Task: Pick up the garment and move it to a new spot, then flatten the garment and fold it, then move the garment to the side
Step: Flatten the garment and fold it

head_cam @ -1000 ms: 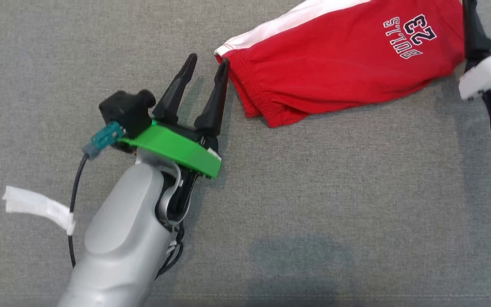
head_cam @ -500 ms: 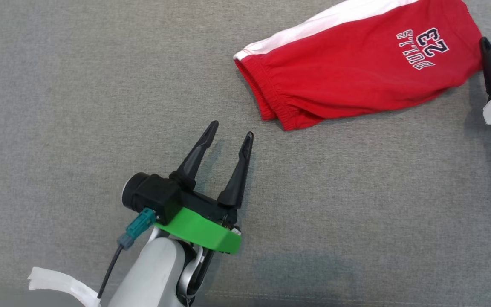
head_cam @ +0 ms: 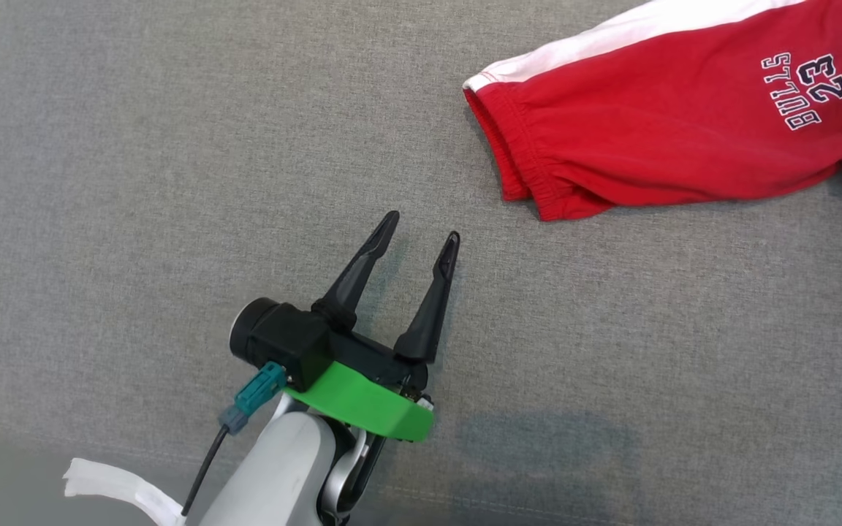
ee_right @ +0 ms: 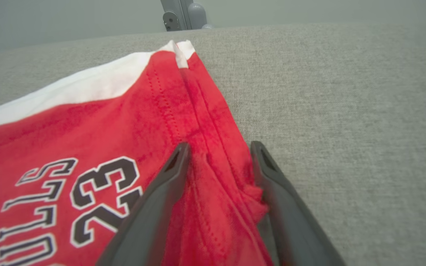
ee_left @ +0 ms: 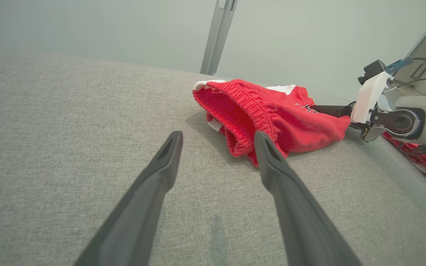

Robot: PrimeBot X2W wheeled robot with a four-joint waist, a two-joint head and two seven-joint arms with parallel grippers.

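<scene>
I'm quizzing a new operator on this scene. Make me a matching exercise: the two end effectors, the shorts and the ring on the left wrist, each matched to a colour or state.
Things:
1. left end effector
2. right end effector
3. shorts
4. left wrist ring

Colours or states:
A. red and white
B. open, empty, apart from the shorts
C. green
D. fingers astride the shorts' edge

Pairs: 1-B, 2-D, 3-A, 4-C
</scene>
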